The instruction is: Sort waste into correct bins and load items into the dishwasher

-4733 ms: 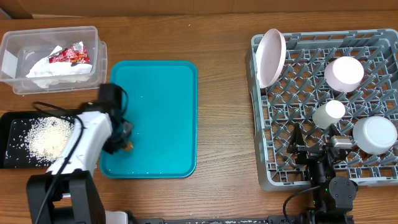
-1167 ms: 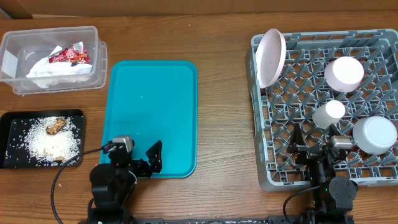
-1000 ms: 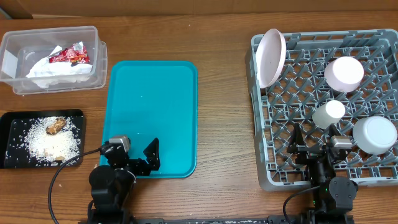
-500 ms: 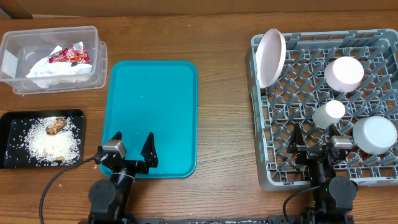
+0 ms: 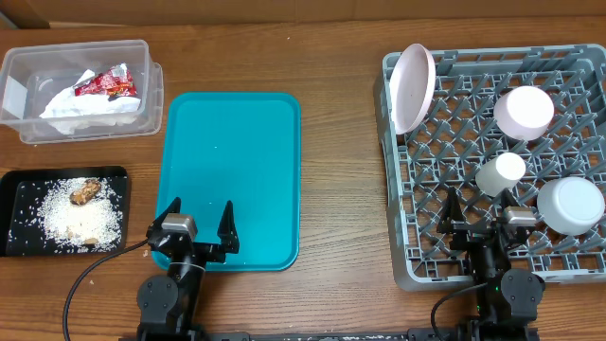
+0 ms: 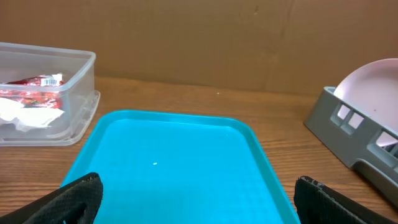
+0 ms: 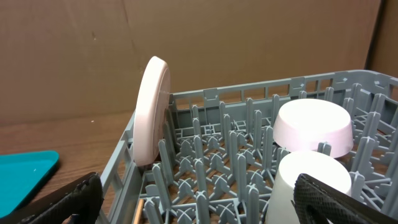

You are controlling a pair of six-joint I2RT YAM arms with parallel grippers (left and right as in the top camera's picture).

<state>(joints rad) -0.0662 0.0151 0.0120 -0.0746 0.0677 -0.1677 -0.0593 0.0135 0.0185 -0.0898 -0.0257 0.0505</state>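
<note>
By tray point(image 5: 234, 161), left tool point(image 5: 201, 212), seemingly spread, cropped

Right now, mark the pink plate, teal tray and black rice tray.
pink plate point(image 5: 413, 87), overhead view, centre of its face.
teal tray point(image 5: 237, 161), overhead view, bare middle of its floor.
black rice tray point(image 5: 21, 180), overhead view, bare upper-left corner.

Desk point(image 5: 341, 189): brown wood-grain surface, the grain running left to right, filling the overhead view up to its far edge. Cardboard wall point(image 6: 186, 43): plain brown sheets standing upright along that far edge, seen as a thin strip from above and as the whole backdrop from both wrist views. A vertical seam point(image 6: 290, 37) divides two sheets in the left wrist view. A darker panel point(image 7: 388, 31) stands at the right margin of the right wrist view. Lighting: even and diffuse, with soft shadows.
</note>
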